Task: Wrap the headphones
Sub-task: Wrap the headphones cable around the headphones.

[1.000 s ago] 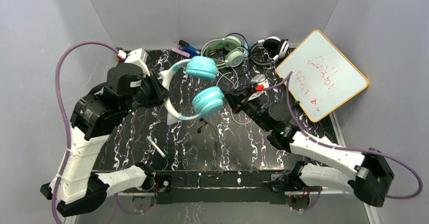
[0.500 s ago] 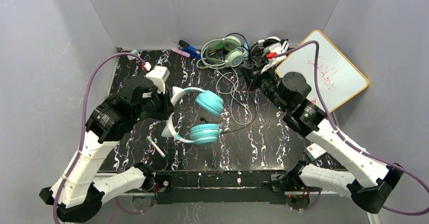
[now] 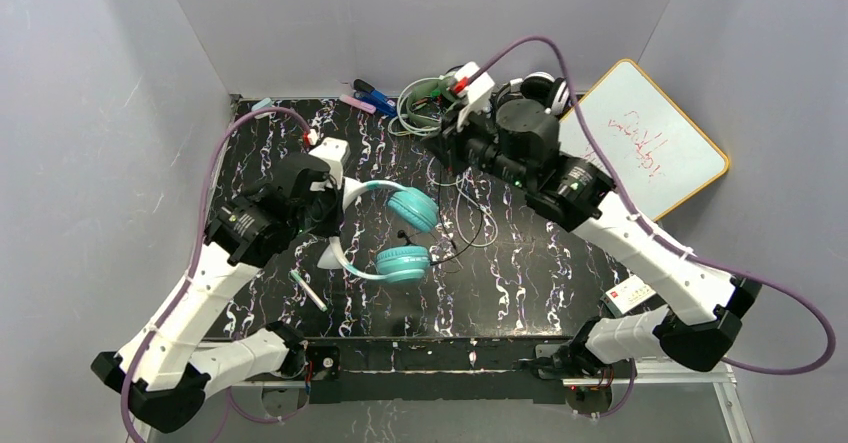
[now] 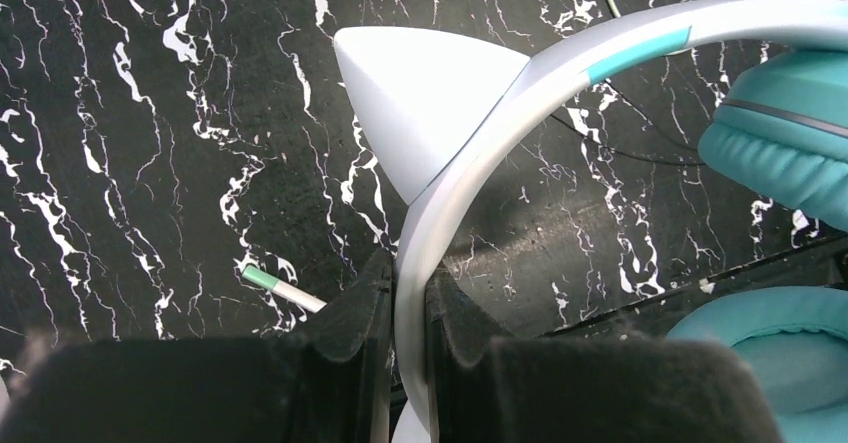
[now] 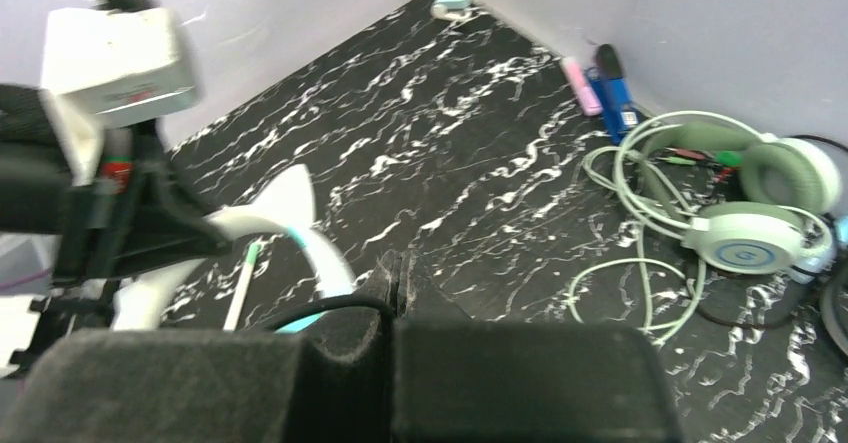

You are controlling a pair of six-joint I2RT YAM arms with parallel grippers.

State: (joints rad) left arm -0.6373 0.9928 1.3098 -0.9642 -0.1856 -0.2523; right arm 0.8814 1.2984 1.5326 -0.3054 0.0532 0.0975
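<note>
The teal headphones (image 3: 405, 233) with a white cat-ear band (image 4: 470, 153) hang just over the middle of the black marble table (image 3: 560, 263). My left gripper (image 4: 408, 273) is shut on the band just below one cat ear (image 4: 420, 103), and shows in the top view too (image 3: 335, 205). My right gripper (image 5: 400, 268) is shut on the thin black cable (image 5: 310, 308) of that headset; from above it is seen high over the back centre (image 3: 438, 153). The mint-green headphones (image 5: 750, 238) and the black-and-white headphones (image 3: 545, 85) lie at the back.
A whiteboard (image 3: 645, 148) leans at the right. A green-capped pen (image 4: 280, 288) lies on the table under the left gripper. Blue and pink markers (image 5: 610, 88) lie by the back wall. Pale cable loops (image 5: 620, 263) spread in front of the mint-green headset.
The left arm has brought the teal headphones down and toward the front. The right arm has swung from the table's middle up to the back, taking the black cable with it.
</note>
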